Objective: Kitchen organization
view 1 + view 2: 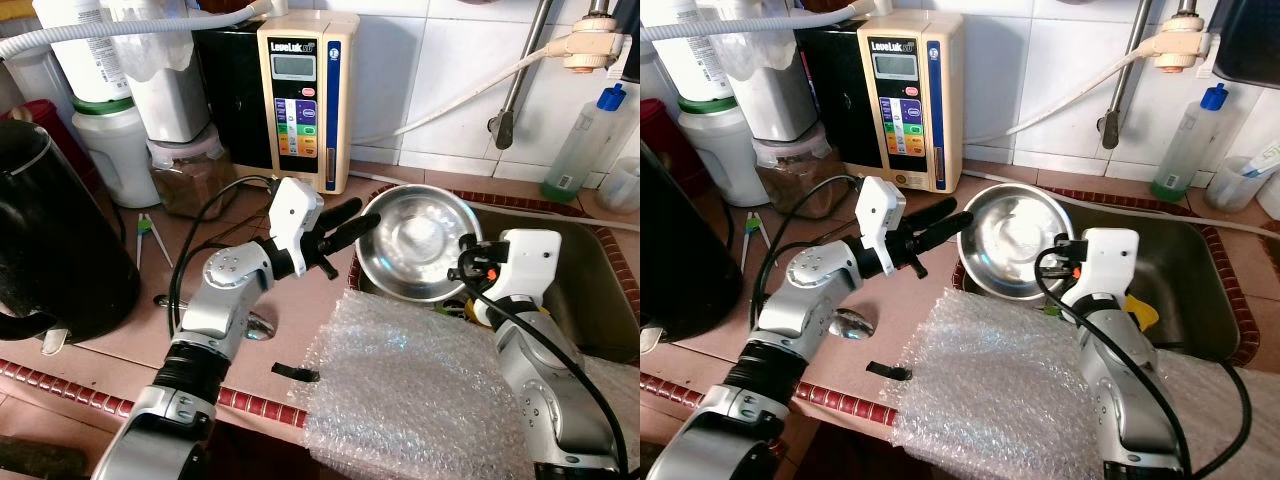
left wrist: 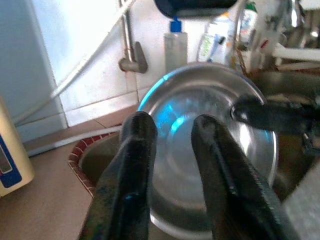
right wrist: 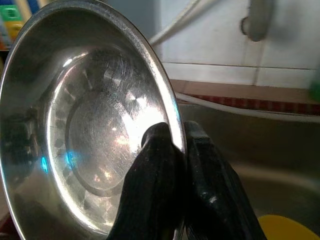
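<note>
A steel bowl (image 1: 420, 240) stands tilted on edge over the left end of the sink (image 1: 600, 290), its hollow facing me. My right gripper (image 3: 176, 135) is shut on the bowl's rim (image 3: 172, 112), one finger inside and one outside. My left gripper (image 1: 362, 216) reaches in from the counter, open, its fingertips (image 2: 140, 125) just short of the bowl's left rim with nothing between them.
A sheet of bubble wrap (image 1: 410, 390) lies over the counter's front edge by the sink. A beige water unit (image 1: 300, 100), jars and a black kettle (image 1: 50, 240) crowd the back left. A green soap bottle (image 1: 585, 140) stands behind the sink. A yellow bowl (image 1: 1145, 312) lies in the basin.
</note>
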Robot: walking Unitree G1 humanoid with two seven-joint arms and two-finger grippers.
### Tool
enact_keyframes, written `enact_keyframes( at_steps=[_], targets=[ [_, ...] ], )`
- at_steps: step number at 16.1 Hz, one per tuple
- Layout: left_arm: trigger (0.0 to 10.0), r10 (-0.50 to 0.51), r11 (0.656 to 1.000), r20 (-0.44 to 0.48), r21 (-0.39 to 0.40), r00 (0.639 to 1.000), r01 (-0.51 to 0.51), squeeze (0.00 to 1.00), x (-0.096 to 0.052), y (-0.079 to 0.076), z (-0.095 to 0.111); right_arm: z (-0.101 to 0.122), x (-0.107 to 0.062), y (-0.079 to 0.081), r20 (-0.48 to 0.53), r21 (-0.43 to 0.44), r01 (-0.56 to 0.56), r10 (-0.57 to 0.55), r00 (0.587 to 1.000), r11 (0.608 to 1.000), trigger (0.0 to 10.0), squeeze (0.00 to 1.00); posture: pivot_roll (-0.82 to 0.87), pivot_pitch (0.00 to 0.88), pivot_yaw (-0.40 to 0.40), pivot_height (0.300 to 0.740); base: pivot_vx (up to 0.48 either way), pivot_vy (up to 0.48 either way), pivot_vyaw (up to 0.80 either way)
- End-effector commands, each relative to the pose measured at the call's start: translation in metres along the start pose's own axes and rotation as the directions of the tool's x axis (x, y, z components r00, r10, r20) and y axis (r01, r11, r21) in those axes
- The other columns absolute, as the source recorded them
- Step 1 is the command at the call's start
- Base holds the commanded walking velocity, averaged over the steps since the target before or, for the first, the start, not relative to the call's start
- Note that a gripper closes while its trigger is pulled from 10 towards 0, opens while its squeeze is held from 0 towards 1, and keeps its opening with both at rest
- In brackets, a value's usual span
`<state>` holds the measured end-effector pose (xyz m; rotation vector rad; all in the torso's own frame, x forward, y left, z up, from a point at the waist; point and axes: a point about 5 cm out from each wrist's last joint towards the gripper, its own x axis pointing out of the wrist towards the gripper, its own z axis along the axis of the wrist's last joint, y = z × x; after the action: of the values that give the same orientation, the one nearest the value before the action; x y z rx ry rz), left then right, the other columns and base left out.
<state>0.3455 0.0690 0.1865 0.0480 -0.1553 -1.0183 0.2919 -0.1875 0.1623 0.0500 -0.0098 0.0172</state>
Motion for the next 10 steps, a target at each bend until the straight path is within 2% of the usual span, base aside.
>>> enact_keyframes(
  at_steps=[1,4,7,10],
  targets=[
    [10.0,-0.038,0.998,-0.026,0.047,0.999,0.039,1.00,-0.002,0.002,0.002,0.004,0.001,-0.007,0.013,-0.010,0.047,-0.047,0.999,0.999,0.0,0.00,0.05,0.024,0.053,0.740,0.000,0.000,0.00],
    [10.0,-0.048,0.991,-0.110,0.123,0.993,0.062,1.00,-0.017,0.013,-0.009,0.002,-0.002,-0.030,0.005,-0.057,0.186,-0.186,0.983,0.981,0.0,0.00,0.05,0.029,0.058,0.740,0.000,0.000,0.00],
    [10.0,-0.025,0.990,-0.170,0.131,0.985,0.048,1.00,-0.029,0.020,-0.022,-0.004,-0.013,-0.062,-0.019,-0.103,0.351,-0.355,0.935,0.931,0.0,0.00,0.04,0.034,0.059,0.740,0.000,0.000,0.00],
    [10.0,-0.038,0.989,-0.190,0.132,0.981,0.064,1.00,-0.031,0.017,-0.028,-0.015,-0.020,-0.074,-0.078,-0.124,0.400,-0.411,0.909,0.908,0.0,0.00,0.03,0.036,0.055,0.740,0.000,0.000,0.00]
  ],
)
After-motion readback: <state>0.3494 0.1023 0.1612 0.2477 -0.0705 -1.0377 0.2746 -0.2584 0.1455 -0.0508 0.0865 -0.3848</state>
